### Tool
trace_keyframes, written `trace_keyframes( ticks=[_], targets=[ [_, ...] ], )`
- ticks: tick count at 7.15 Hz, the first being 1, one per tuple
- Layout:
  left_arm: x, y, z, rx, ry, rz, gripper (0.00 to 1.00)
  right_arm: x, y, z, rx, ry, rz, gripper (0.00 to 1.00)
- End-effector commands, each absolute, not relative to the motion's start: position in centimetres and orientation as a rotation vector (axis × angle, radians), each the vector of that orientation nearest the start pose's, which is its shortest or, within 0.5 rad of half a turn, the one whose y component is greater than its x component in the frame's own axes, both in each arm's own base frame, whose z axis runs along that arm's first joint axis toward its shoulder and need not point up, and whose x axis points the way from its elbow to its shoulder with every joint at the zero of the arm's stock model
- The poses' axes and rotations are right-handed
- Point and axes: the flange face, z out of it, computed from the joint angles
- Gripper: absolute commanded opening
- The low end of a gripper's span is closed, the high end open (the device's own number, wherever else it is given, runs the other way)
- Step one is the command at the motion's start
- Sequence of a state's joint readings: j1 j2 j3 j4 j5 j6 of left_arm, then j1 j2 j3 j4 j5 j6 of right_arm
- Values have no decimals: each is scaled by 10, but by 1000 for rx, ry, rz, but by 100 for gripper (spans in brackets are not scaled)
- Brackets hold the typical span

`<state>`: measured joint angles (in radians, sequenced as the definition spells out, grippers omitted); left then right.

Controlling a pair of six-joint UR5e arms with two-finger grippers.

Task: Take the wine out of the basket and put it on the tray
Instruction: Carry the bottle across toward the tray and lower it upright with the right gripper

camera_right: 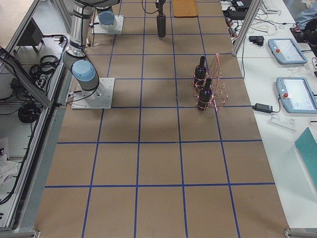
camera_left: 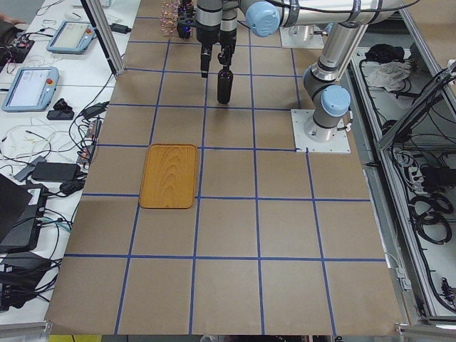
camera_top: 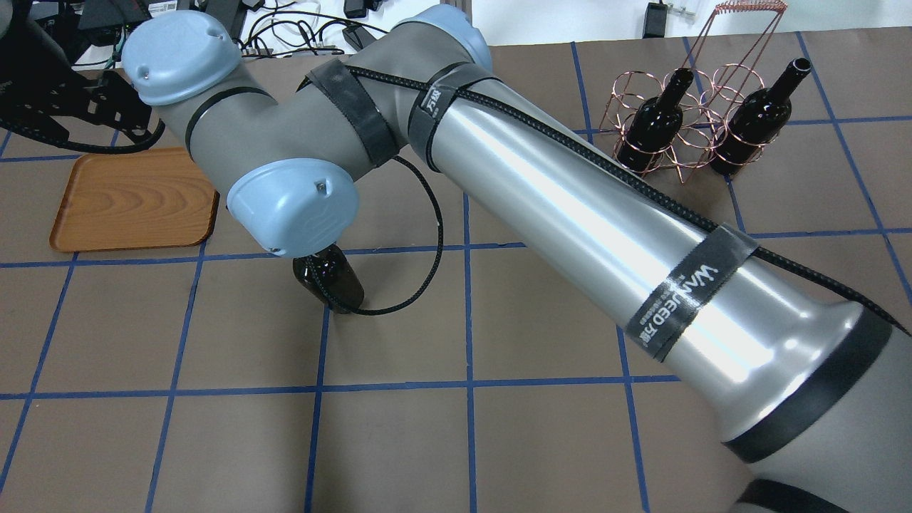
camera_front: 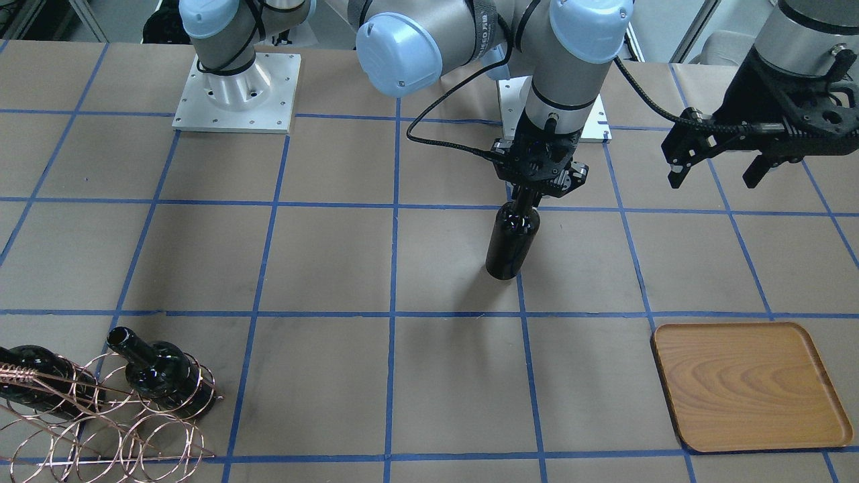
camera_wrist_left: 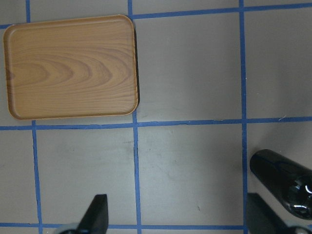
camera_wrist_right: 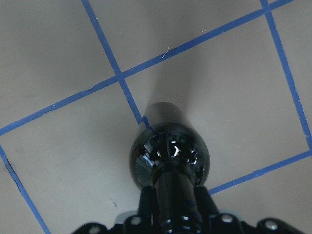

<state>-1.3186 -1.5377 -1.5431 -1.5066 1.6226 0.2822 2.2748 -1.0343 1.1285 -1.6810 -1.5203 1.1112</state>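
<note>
Black, glossy and unlabelled, the glass wine bottle [camera_front: 512, 238] is out of the basket and stands upright at mid-counter. Its long axis is vertical, neck up, and the right end effector [camera_front: 530, 196] is clamped on the neck from above. Whether its base touches the brown paper-covered counter [camera_front: 335, 255] or hangs just over it I cannot tell. In the front-facing view the flat rectangular wooden tray [camera_front: 748, 386], orange-brown in grain, lies at about 4 o'clock from the bottle, well apart, with nothing on it. The copper-coloured wire-loop basket [camera_front: 117, 419], with two like black bottles [camera_front: 161, 376] in it, sits at about 8 o'clock. The left end effector [camera_front: 715, 176] hovers at about 2 o'clock from the bottle, on the tray's side, fingers spread wide and nothing between them. Its wrist camera has the tray at 10 o'clock and the bottle's shoulder at 4 o'clock. As I judge it, the coming move turns on the gap toward the robot's left: the left arm is nearer the tray, so the right arm must reach across or pass the bottle over.
</note>
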Motion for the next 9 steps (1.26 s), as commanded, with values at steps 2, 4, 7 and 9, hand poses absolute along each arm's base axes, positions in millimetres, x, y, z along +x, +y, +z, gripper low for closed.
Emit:
trace_keyframes(
  ticks=[2,4,7,9],
  targets=[
    [-2,-506,524,40,3054,-162,100,566,-455,385,635,3035,50,26],
    [-3,-506,523,41,3067,-163,100,569,-458,386,632,3016,27,29],
    [-4,-507,523,44,3071,-165,100,567,-457,381,635,3026,30,38],
    [-4,-508,522,44,3071,-163,100,567,-458,380,642,3025,31,38]
  ],
)
